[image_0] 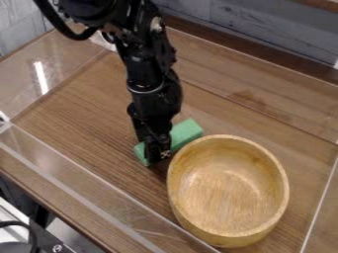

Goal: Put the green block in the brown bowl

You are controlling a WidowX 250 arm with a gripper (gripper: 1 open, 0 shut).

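Observation:
The green block (pixel 187 128) lies flat on the wooden table just left of the brown bowl (pixel 224 235), close to its rim. My gripper (pixel 157 148) points straight down onto the block's near half, and its black fingers have narrowed in against the block's sides. The gripper body hides the middle of the block, so green shows only at both ends. The large, light wooden bowl stands upright and empty at the front right.
A clear plastic wall (pixel 79 188) runs along the front and left of the wooden tabletop (pixel 251 89). My black arm (pixel 138 59) reaches down from the upper left. Cables hang below the table's front corner.

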